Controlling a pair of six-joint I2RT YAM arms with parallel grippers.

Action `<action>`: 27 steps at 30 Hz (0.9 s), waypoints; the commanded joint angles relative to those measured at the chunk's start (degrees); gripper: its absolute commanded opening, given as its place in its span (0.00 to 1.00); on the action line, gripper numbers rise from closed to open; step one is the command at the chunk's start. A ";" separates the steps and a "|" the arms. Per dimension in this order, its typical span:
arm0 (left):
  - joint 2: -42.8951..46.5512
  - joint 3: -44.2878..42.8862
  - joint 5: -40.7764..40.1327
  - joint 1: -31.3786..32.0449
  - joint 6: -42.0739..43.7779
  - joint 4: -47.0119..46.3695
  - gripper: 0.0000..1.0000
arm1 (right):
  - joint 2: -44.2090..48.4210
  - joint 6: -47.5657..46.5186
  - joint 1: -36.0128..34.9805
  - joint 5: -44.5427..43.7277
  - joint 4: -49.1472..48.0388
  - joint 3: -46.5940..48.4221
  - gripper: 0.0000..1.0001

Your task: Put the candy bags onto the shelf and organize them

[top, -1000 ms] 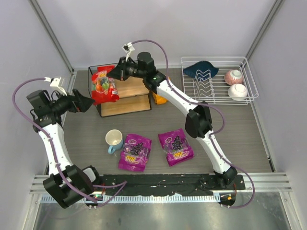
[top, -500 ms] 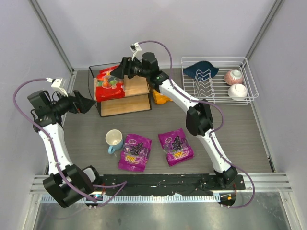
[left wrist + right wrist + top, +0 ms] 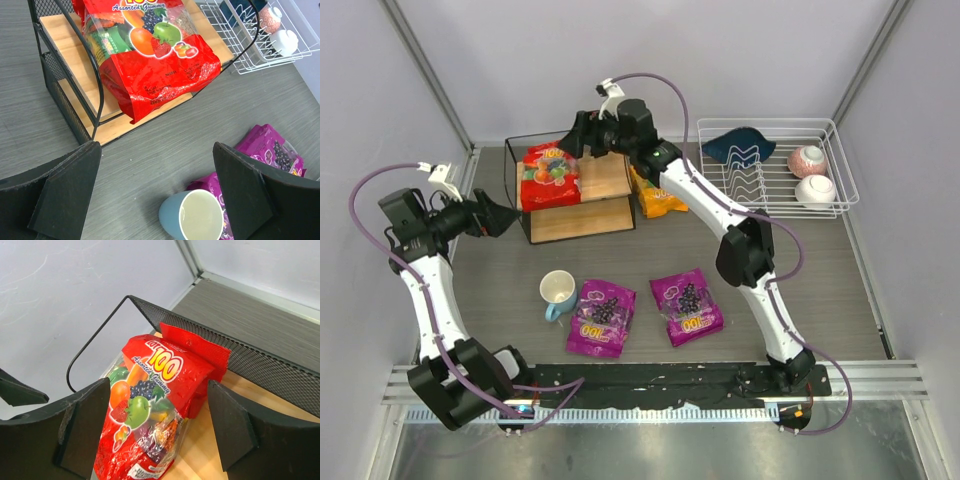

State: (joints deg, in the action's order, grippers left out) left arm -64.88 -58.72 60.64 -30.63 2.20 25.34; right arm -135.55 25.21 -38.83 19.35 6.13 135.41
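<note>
Withdrawn right gripper [image 3: 576, 137] (jaws apart) hovers above red bag [image 3: 549, 172] on shelf [image 3: 605, 178].

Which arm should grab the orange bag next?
Right. The right hand is open over the shelf, the orange bag just beside it; the left hand sits beyond the shelf's other end.

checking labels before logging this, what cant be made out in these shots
Orange-yellow glossy plastic candy bag: top view, right arm covers part.
Red glossy plastic candy bag: left wrist view, frame edge cuts its top.
Light wooden two-tier shelf, lower board: top view, upper board hides most.
</note>
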 commanded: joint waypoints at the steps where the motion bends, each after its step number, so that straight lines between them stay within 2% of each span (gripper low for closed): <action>1: -0.07 -0.34 2.11 -0.39 0.61 0.32 1.00 | 5.73 -5.42 -2.12 -7.29 5.81 2.92 0.84; 7: -0.59 -0.52 2.64 -0.39 0.70 0.23 1.00 | 6.96 -8.78 -5.20 -15.39 13.81 3.46 0.80; 12: -1.12 -0.96 2.90 -0.48 0.88 0.76 1.00 | 6.26 -8.95 -7.93 -24.51 16.98 1.87 0.68; 17: -0.60 -1.13 2.91 -0.39 1.49 1.29 1.00 | 4.77 -7.11 -8.63 -27.52 17.25 1.69 0.61; 21: -0.33 -1.40 2.38 -0.39 2.90 2.60 1.00 | 5.03 -6.84 -8.90 -29.19 17.16 0.99 0.62; 23: -0.25 -1.40 2.38 -0.48 3.08 2.61 1.00 | 5.46 -6.84 -9.07 -31.03 17.07 0.12 0.68; 27: -0.68 -1.40 2.64 -0.39 3.08 2.69 1.00 | 6.79 -6.84 -9.25 -32.71 15.76 -2.26 0.73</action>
State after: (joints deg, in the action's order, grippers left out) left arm -66.06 -58.72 61.84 -30.63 4.19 27.77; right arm -132.77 18.31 -47.88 -9.72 23.62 134.87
